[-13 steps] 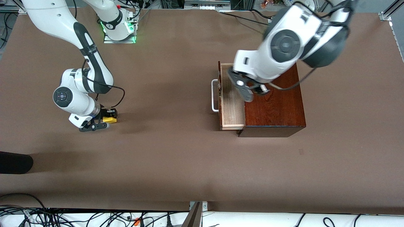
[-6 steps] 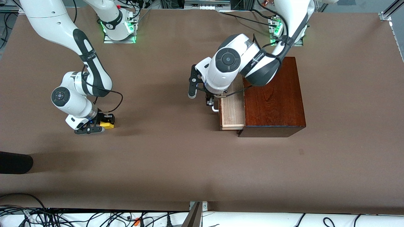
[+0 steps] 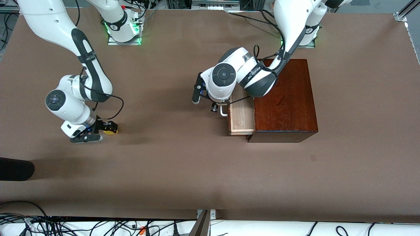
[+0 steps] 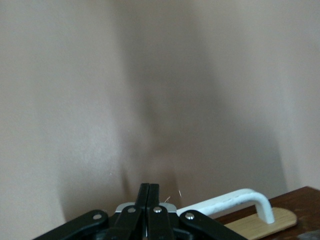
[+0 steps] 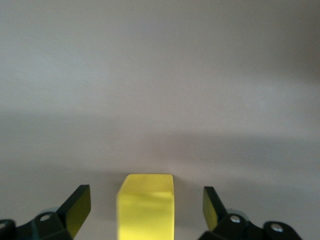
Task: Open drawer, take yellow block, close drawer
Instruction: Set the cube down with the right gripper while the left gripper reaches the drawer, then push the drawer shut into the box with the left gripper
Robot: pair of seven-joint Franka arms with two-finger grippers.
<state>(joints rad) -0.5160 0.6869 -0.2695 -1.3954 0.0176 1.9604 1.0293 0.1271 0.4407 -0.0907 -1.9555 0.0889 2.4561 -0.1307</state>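
Observation:
The yellow block (image 3: 111, 132) (image 5: 146, 206) rests on the brown table toward the right arm's end. My right gripper (image 3: 99, 132) (image 5: 145, 207) is low around it and open, with a gap between each finger and the block. The drawer (image 3: 242, 118) stands pulled out of the reddish-brown box (image 3: 285, 101), and its pale tray shows nothing inside. My left gripper (image 3: 204, 98) (image 4: 149, 192) is shut on nothing just in front of the drawer, beside its white handle (image 3: 223, 113) (image 4: 235, 201).
A black object (image 3: 14, 168) lies at the table's edge toward the right arm's end, nearer to the camera. Cables (image 3: 65, 226) run along the near edge. Bare brown table (image 3: 170, 157) lies between the block and the box.
My right gripper has opened and let go of the yellow block on the table. My left gripper has shut and swung from over the drawer to beside its handle.

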